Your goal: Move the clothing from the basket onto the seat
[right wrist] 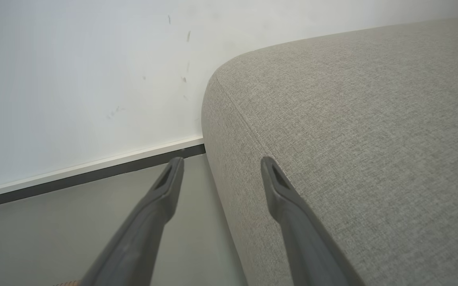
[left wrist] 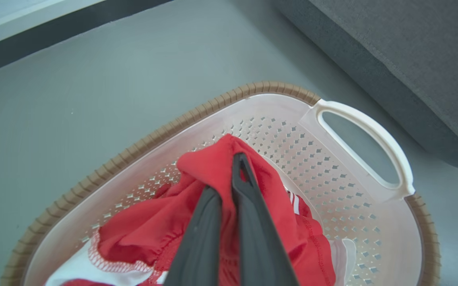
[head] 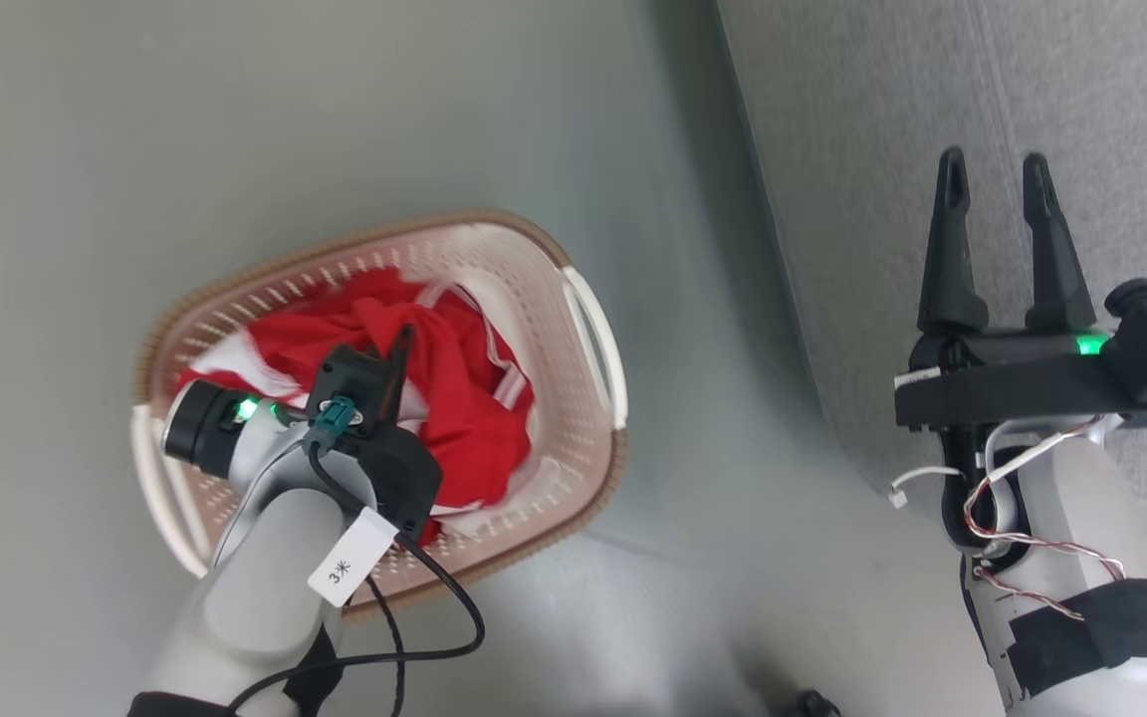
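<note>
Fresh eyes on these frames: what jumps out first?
The red clothing heaped in the cream basket on the floor, at the left of the head view, grabs the eye first. The left gripper reaches down into it, jaws pinched on a raised fold of red fabric. At the right, the right gripper sits with jaws apart and nothing between them, at the edge of the grey seat.

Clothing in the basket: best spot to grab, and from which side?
The raised red fold at the top of the clothing, from above: it peaks over the heap, clear of the basket walls, and loose cloth bunches into a pinchable ridge. The left gripper is closed on that fold.
</note>
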`<state>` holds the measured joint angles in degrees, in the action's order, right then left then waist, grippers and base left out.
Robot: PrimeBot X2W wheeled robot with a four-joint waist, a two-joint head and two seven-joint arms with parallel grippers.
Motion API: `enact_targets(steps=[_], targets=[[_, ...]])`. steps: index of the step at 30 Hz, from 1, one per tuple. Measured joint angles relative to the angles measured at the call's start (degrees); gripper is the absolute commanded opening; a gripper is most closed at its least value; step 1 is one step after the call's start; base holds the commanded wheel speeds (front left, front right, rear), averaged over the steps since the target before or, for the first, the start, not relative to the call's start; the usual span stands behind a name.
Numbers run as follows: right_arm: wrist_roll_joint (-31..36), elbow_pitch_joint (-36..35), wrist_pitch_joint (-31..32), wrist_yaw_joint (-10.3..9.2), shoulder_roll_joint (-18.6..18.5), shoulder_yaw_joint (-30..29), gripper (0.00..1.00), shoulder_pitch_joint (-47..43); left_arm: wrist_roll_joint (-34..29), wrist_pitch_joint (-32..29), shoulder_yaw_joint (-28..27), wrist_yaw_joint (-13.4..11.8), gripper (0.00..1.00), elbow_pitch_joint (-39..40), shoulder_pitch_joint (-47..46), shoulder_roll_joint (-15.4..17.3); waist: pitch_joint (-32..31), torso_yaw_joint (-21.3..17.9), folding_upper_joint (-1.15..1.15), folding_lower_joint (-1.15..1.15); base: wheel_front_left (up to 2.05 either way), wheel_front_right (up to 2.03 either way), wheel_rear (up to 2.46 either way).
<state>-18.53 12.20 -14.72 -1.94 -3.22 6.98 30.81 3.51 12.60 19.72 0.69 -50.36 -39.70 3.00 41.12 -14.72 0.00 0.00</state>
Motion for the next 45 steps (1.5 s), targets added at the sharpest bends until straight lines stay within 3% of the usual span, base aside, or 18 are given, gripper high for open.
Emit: enact_targets(steps=[4, 14, 29, 45], targets=[[0.7, 1.7, 0.0, 0.52, -0.7, -0.7, 1.0, -1.4, 0.7, 0.7, 1.8, 2.8, 0.0, 1.5, 0.0, -0.3, -3.8, 1.8, 0.0, 0.0, 0.0, 0.0, 0.0], [1.5, 4.4, 0.0, 1.04, -1.6, -2.0, 1.0, -5.0, 4.4, 1.4, 6.1, 4.9, 0.0, 6.7, -0.1, -0.5, -11.9, 5.9, 0.0, 0.0, 0.0, 0.0, 0.0], [1.9, 7.1, 0.0, 1.44, -1.5, -3.4, 1.0, -12.2, 14.3, 1.7, 12.4, 5.4, 0.0, 13.3, -0.1, -0.6, -24.9, 10.7, -0.01, -0.01, 0.0, 0.0, 0.0], [3.4, 9.2, 0.0, 2.5, -1.1, -2.2, 1.0, -22.0, 19.3, 1.7, 15.0, 5.4, 0.0, 12.6, -0.8, -0.8, -38.1, 13.9, 0.0, -0.01, 0.0, 0.0, 0.0]])
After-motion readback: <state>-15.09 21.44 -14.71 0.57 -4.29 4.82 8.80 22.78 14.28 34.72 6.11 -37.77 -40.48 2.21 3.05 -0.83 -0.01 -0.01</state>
